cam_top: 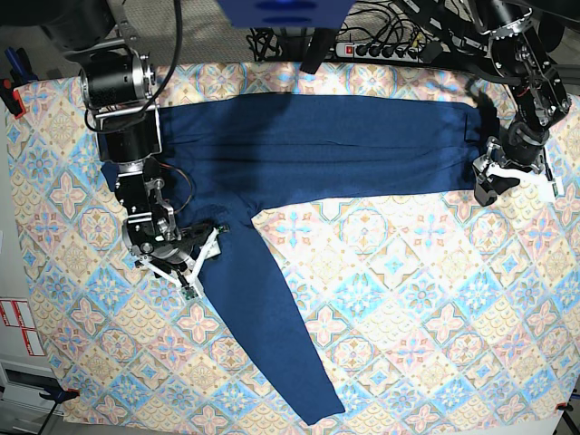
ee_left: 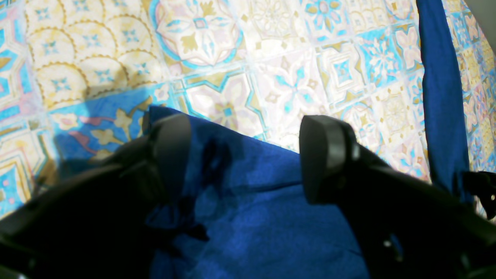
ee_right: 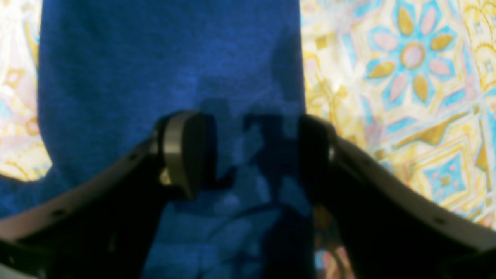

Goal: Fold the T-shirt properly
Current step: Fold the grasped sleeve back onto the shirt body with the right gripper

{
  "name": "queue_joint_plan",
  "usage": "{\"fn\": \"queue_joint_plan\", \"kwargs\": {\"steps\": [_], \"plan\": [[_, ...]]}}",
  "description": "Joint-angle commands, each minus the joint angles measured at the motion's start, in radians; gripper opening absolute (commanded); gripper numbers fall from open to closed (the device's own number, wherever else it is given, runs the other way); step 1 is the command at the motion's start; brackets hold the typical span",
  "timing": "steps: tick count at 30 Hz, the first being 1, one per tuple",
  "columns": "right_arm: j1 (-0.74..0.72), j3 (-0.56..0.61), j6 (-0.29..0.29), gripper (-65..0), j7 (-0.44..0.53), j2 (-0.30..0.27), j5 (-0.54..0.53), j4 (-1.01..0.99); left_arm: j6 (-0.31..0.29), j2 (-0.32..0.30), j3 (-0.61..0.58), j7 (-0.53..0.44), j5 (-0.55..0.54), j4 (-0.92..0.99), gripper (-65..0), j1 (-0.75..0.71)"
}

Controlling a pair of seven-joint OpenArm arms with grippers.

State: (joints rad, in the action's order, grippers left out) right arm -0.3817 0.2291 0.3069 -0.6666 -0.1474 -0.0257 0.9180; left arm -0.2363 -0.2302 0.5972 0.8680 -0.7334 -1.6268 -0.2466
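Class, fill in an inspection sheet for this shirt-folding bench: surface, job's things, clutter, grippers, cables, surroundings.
Surface: tile-patterned tablecloth, flat.
Job's things: T-shirt, dark blue, folded into a long band across the far side, one sleeve trailing toward the near edge.
Clutter: nothing seen.
Grippers: left gripper open at the band's end; right gripper open over the sleeve's base.
Cables: power strip and leads behind the table.
Surroundings: red-outlined white panels beside one table edge.

T-shirt (cam_top: pixel 299 149): soft, matt, heathered knit cloth is observed. Tablecloth (cam_top: pixel 408 299): smooth printed cloth with a faint sheen is noted. Left gripper (ee_left: pixel 246 159) fingers: matt black plastic is seen.
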Motion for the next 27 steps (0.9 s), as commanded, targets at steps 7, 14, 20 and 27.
{"fn": "queue_joint_plan", "kwargs": {"steps": [7, 14, 20, 27], "plan": [[-0.026, -0.006, -0.001, -28.9, 0.044, -0.007, -0.001, 0.005, -0.005, -0.015, 0.005, -0.019, -0.010, -0.014, -23.9, 0.005], [-0.073, -0.010, -0.001, -28.9, 0.107, -0.010, 0.000, -0.173, -0.005, -0.015, 0.005, -0.019, -0.010, -0.014, -23.9, 0.003], [-0.072, -0.003, -0.001, -29.0, 0.163, -0.014, 0.000, -0.251, -0.005, -0.015, 0.005, -0.019, -0.010, -0.014, -23.9, 0.003], [-0.069, -0.003, 0.002, -60.9, 0.161, -0.014, 0.000, -0.253, -0.005, -0.015, 0.005, -0.019, -0.010, -0.014, -23.9, 0.003]]}}
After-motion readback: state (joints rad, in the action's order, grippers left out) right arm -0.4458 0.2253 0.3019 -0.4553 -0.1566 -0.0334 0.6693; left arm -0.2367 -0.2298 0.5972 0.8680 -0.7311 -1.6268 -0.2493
